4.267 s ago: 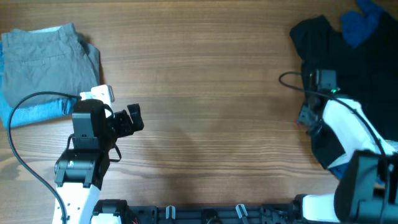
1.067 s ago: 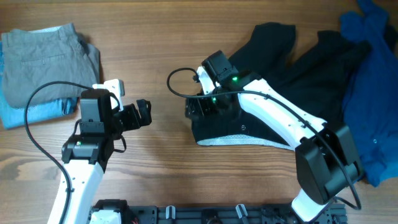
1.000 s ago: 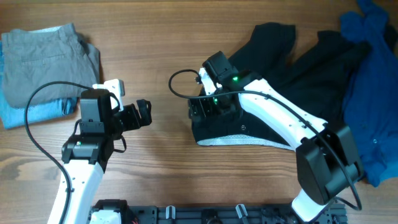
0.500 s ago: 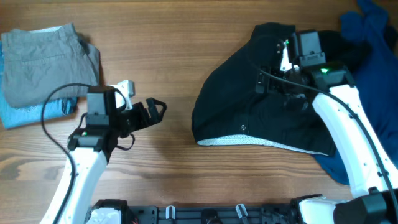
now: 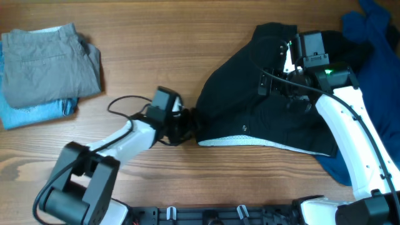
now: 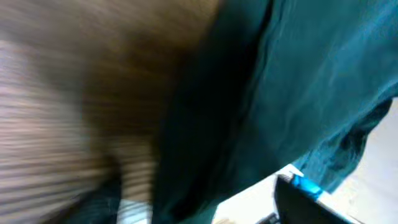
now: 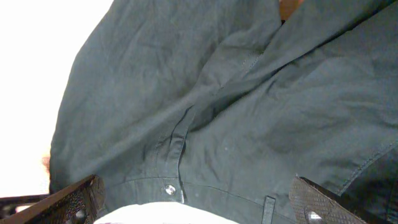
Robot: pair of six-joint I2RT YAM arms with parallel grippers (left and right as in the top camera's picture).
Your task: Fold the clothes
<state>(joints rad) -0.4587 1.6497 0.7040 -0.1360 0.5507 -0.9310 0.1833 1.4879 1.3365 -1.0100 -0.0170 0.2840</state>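
Wooden surface point(image 5: 156, 56): black shirt point(image 5: 250, 119) rumpled, pale hem showing; left edge at left gripper point(image 5: 186, 125), closure unclear; right gripper point(image 5: 276, 86) spread wide above.

Table point(image 6: 56, 93) and black garment point(image 6: 205, 124) motion-blurred

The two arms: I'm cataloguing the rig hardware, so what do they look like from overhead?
Both the left arm and right arm have white link shells with black joints and wrist heads. A thin black cable loops off the left one; the right carries a small green light. Its fingers are black and textured.
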